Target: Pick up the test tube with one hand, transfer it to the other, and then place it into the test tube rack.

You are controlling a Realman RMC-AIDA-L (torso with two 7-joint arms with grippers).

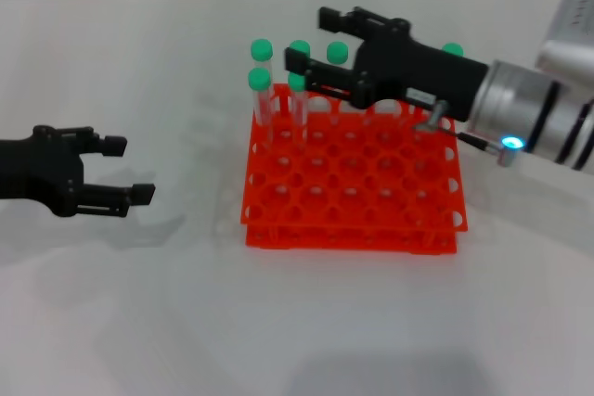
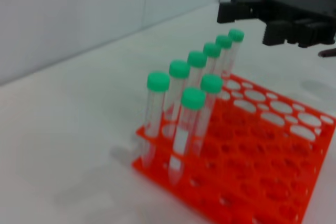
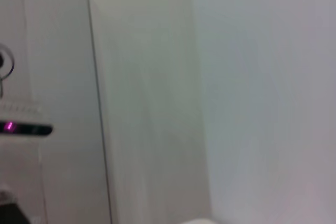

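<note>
Several test tubes with green caps stand upright in the back holes of the orange-red test tube rack; I cannot tell them apart. In the left wrist view the same tubes line the left edge of the rack. My right gripper hovers over the rack's back rows, open, holding nothing, with one green cap lower down between its fingers. It shows as well in the left wrist view, where the right gripper sits above the far tubes. My left gripper is open and empty, left of the rack.
The rack stands on a white table with a pale wall behind. One more green cap peeks out behind the right arm's wrist. The right wrist view shows mostly pale wall panels.
</note>
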